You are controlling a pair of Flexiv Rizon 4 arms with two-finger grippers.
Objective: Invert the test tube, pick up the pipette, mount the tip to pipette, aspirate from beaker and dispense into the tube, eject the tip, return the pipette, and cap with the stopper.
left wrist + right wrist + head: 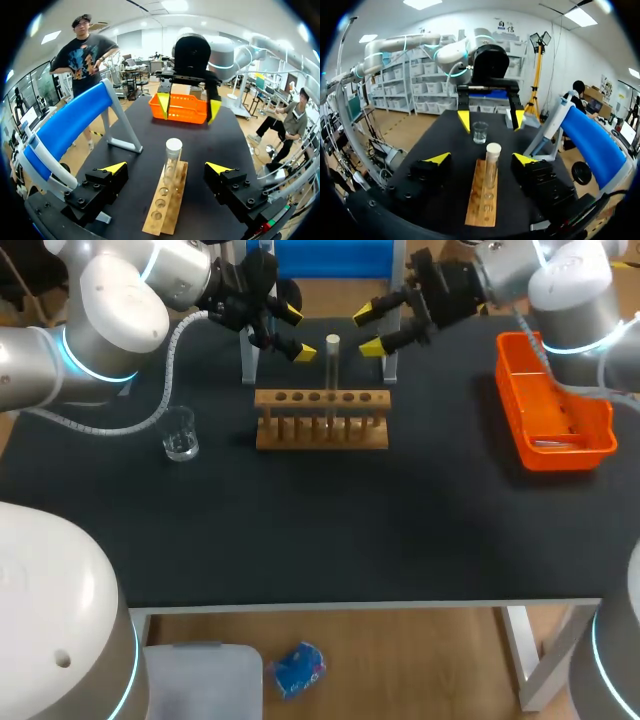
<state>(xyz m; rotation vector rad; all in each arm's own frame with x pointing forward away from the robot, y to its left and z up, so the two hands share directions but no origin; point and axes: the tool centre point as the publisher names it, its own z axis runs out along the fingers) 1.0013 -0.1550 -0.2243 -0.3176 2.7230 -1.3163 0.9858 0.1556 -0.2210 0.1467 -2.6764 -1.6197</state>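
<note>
My black-topped bench (320, 540) carries four things. A wooden rack (321, 430) stands toward the far middle. A clear beaker (180, 435) sits well to its left. An orange basket (566, 456) lies well to its right, near the bench edge. The grey feet of a blue-topped stand (70, 127) rest just behind the rack.

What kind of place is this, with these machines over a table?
Probably a robotics lab's mock chemistry bench: a test tube stands in a wooden rack, a glass beaker sits apart from the rack, and the left arm and right arm flank the tube.
</note>
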